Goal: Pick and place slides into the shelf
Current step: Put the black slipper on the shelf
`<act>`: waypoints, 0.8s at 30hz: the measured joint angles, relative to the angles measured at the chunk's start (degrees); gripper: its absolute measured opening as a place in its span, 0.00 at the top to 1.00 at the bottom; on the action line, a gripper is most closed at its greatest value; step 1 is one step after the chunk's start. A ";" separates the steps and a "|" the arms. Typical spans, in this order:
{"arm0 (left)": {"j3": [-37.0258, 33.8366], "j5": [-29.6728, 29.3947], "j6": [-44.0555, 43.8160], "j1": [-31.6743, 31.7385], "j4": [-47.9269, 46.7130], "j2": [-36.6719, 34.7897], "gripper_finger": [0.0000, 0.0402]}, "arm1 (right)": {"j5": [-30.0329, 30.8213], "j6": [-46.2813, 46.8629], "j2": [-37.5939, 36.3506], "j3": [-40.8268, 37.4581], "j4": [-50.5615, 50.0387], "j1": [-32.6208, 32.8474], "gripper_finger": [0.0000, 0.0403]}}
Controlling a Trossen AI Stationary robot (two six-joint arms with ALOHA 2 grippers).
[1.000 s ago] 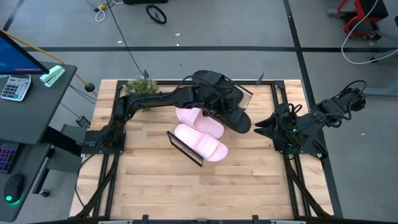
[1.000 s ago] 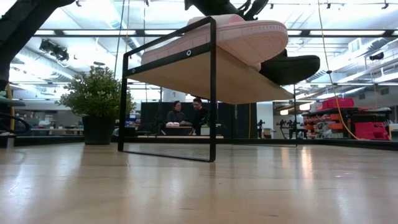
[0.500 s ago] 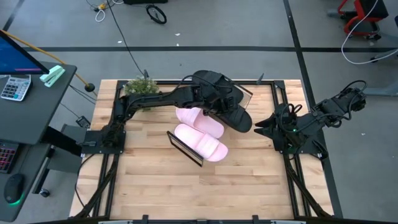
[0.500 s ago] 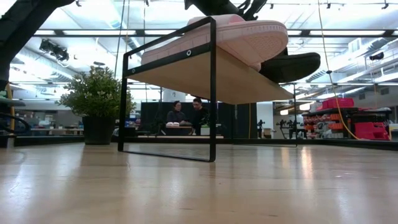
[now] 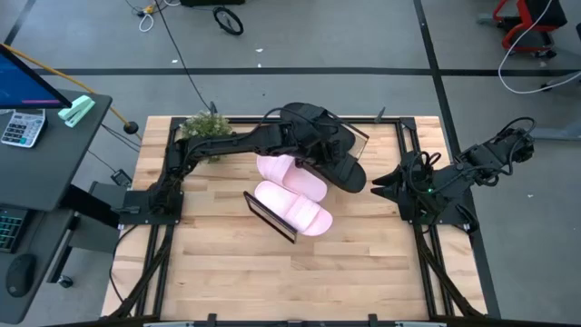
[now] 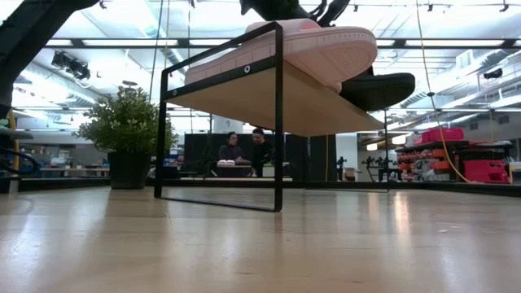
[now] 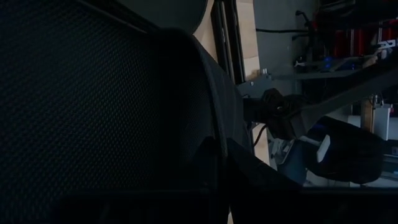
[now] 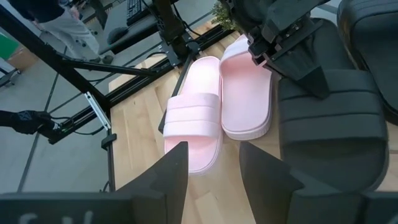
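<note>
Left pincer [image 5: 309, 156] grips a matte black slide [image 5: 338, 165] beside pink slides [image 5: 292, 193].

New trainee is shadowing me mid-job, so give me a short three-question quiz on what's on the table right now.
1. True or false: both pink slides lie on the shelf.
2. Fill in: the right gripper waits at the table's right edge, jaws ____.
3. Which holds a black slide? A left gripper; B right gripper.
Key: 1 true; 2 open; 3 A.
</note>
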 joint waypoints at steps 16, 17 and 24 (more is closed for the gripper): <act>0.07 1.22 1.12 0.76 -0.68 0.72 0.96 | 0.00 0.02 0.00 0.00 0.02 -0.01 0.63; 0.07 1.22 1.00 0.66 -0.71 0.72 0.96 | -0.02 0.02 0.00 0.00 0.01 0.00 0.63; 0.07 0.13 0.98 0.66 -1.93 0.72 0.97 | -0.02 0.04 0.00 0.00 0.00 0.00 0.63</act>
